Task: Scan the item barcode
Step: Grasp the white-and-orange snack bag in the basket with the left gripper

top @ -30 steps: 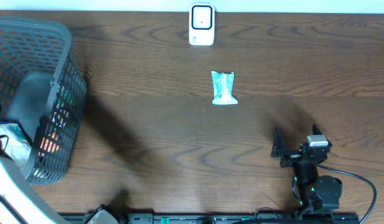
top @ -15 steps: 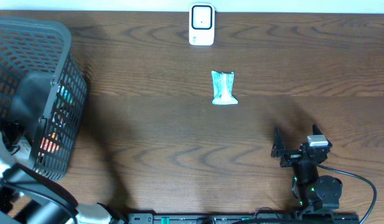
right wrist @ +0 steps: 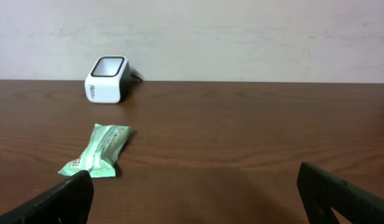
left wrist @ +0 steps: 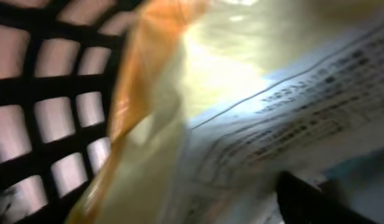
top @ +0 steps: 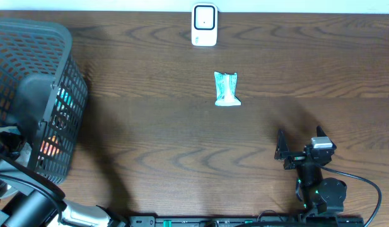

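left arm (top: 30, 205) reaching into basket (top: 67, 38), left gripper (left wrist: 322, 202) state unreadable | right gripper (right wrist: 195, 186) released, low over table (top: 150, 139)

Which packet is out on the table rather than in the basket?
The small green-and-white plastic packet, lying alone near the white barcode scanner. The others, including an orange-edged printed one, sit inside the dark mesh basket at the left.
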Tool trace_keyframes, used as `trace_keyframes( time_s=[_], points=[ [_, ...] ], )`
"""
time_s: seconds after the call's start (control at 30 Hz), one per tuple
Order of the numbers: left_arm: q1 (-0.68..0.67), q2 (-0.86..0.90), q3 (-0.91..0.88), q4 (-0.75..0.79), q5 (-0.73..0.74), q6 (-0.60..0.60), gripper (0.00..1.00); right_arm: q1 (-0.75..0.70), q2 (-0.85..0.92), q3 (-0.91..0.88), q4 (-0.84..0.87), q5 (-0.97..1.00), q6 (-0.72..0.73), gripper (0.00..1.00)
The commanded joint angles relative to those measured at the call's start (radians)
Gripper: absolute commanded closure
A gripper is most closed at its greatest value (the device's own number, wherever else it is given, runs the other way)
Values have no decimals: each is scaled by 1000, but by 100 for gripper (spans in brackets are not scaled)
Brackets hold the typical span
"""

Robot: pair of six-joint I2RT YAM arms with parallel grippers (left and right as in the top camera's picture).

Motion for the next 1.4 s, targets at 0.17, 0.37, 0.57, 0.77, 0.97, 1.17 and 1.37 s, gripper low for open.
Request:
trace_keyframes(
  time_s=[0.17,0.37,0.57,0.77,0.97,1.17,1.37],
  points=[
    [2,19,-2,11,260,165,28,-5,-5,-1,-4,8,10,1],
    [2,19,-24,14,259,164,26,-5,-5,-1,-4,8,10,1],
    [2,19,-43,17,260,164,34,-5,-5,-1,-4,8,10,1],
    [2,19,-84,48,280,165,38,-5,-5,-1,-4,8,10,1],
    [2,18,-88,61,312,161,92,-5,-5,-1,-4,8,10,1],
    [2,-34,-23,11,312,72,93,-5,-5,-1,-4,8,10,1],
    [2,-219,30,20,400,39,93,-5,-5,-1,-4,8,10,1]
  ],
)
